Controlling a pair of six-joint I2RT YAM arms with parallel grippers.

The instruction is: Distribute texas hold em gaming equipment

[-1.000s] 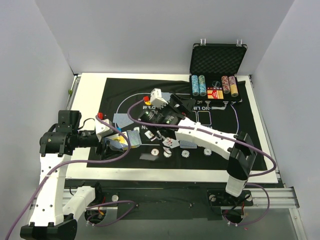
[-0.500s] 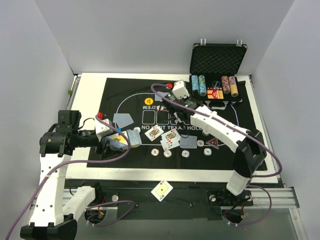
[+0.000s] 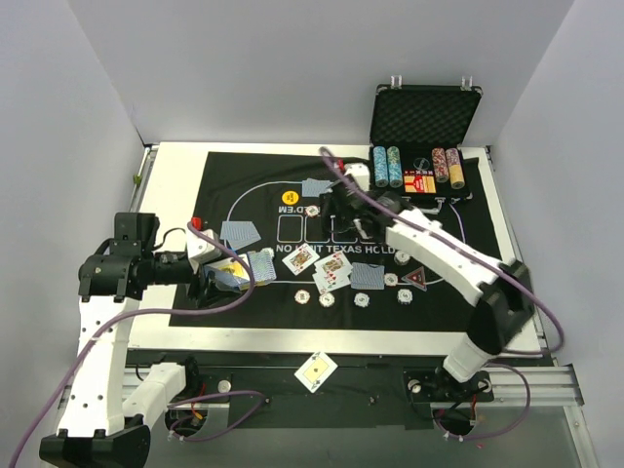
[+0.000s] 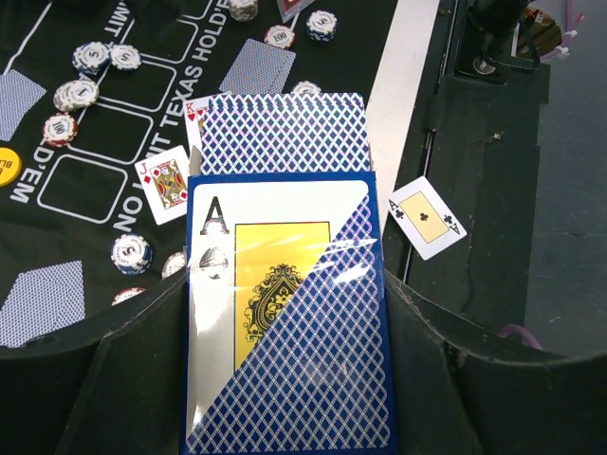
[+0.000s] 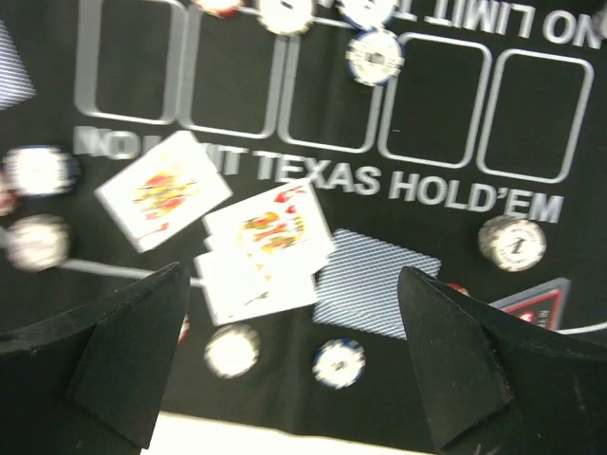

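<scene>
L fingers (image 4: 114,379) clamped on card pack (image 4: 285,313), pack btwn them. R fingers (image 5: 123,351) spread wide, empty, face-up cards (image 5: 261,251) below.

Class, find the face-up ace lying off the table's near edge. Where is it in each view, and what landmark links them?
Top view: ace at bottom centre, on the dark frame in front of the table.
Left wrist: ace right of centre, beside the card pack.
Right wrist: not in it.
Shared landmark: the TEXAS HOLD'EM lettering, in all three.
</scene>
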